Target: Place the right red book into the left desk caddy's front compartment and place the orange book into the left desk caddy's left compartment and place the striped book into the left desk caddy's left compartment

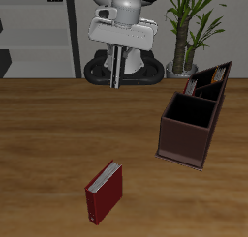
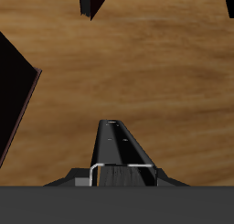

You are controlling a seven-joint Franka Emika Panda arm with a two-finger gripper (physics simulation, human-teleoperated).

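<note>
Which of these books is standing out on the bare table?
The red book, upright on the table near its front edge; the other books stand inside the desk caddy.

Wood-grain table, pale room behind

The table (image 1: 48, 125) is warm brown with visible grain, evenly lit; behind it a light grey wall (image 1: 58, 33); a potted plant (image 1: 194, 28) with long green leaves stands at the back; dark shelving (image 1: 8, 38) shows at the edge.

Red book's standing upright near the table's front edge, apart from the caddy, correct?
Yes: the red book stands upright, as the exterior view shows. It is near the table's front edge, apart from the left desk caddy.
</note>
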